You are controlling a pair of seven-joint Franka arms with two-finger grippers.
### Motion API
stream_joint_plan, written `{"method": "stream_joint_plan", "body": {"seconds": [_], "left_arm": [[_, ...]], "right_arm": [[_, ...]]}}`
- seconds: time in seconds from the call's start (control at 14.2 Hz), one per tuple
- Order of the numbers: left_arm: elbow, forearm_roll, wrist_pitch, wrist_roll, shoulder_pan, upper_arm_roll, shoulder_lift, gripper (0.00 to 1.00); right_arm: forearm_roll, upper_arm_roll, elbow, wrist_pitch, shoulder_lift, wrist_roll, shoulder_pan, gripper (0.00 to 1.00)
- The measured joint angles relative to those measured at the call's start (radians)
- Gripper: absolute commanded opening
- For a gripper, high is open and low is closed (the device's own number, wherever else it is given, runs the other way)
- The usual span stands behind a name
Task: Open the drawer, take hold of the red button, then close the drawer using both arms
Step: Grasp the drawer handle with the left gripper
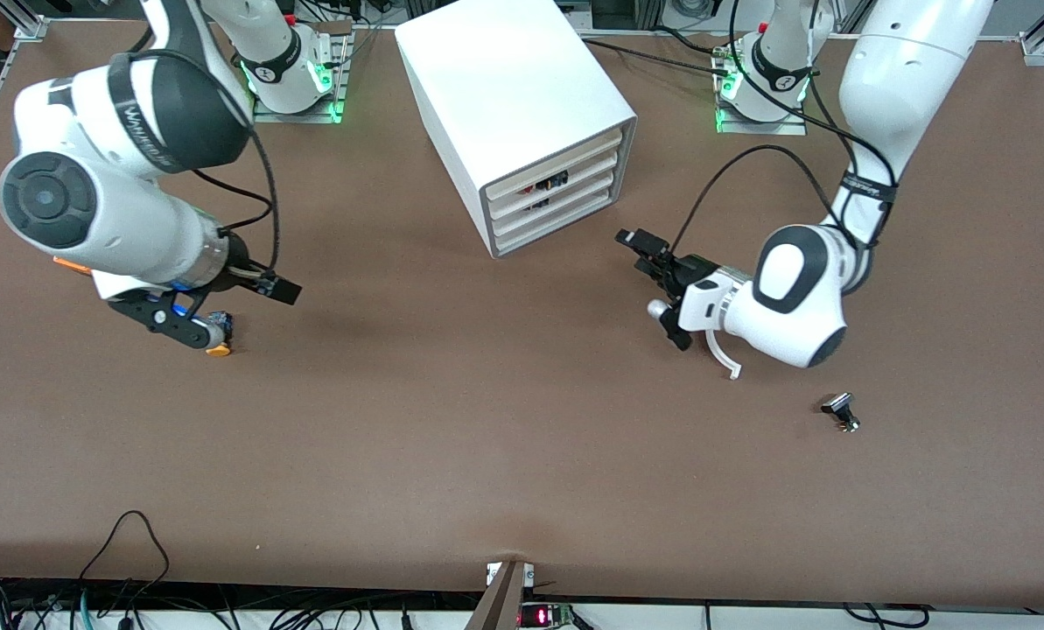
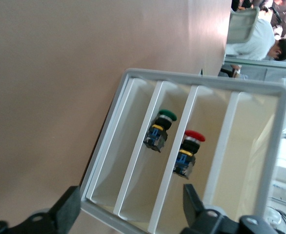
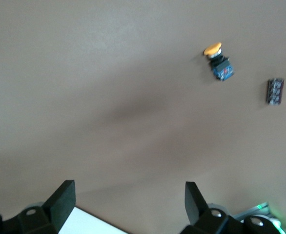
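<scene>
The white cabinet [image 1: 504, 96] stands at the table's middle, near the bases. Its drawer [image 1: 565, 181], second-highest, is shut, level with the three others. The button [image 1: 546, 185] with the red cap shows above the drawer's low front. In the left wrist view the button [image 2: 191, 148] stands in the drawer [image 2: 209, 112], and a green-capped one [image 2: 161, 130] stands in the drawer below. My left gripper [image 1: 644, 254] hangs open and empty just in front of the cabinet's drawers [image 2: 131, 209]. My right gripper [image 1: 191, 331] is open and empty [image 3: 128, 204] above the table at the right arm's end.
A yellow-orange-capped button [image 1: 218, 348] lies beside my right gripper and shows in the right wrist view [image 3: 218, 59] with a small dark part [image 3: 275, 91]. An orange box [image 1: 71, 262] peeks from under the right arm. A small black part [image 1: 841, 411] lies nearer the front camera than the left arm.
</scene>
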Motion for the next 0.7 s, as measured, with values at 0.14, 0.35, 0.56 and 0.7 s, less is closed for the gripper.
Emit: {"method": "stream_joint_plan", "body": {"seconds": [0.14,0.35,0.56,0.7], "left_arm": [[-0.082,-0.046,0.013,0.065,-0.002,-0.011,-0.008,0.78],[-0.187,-0.125,0.015,0.14,0.0,-0.018,-0.054,0.76],[-0.274,-0.182,0.029,0.197,0.0,-0.021,-0.107,0.73],[-0.32,-0.204,0.083,0.234,0.0,-0.038,-0.117,0.7]], "right_arm": [[0.0,0.0,0.0,0.004,0.006,0.054,0.031,0.99],[0.0,0.0,0.001,0.016,0.007,0.126,0.066,0.99],[0.0,0.001,0.001,0.045,0.011,0.174,0.092,0.99],[0.0,0.001,0.003,0.071,0.017,0.208,0.109,0.99]]}}
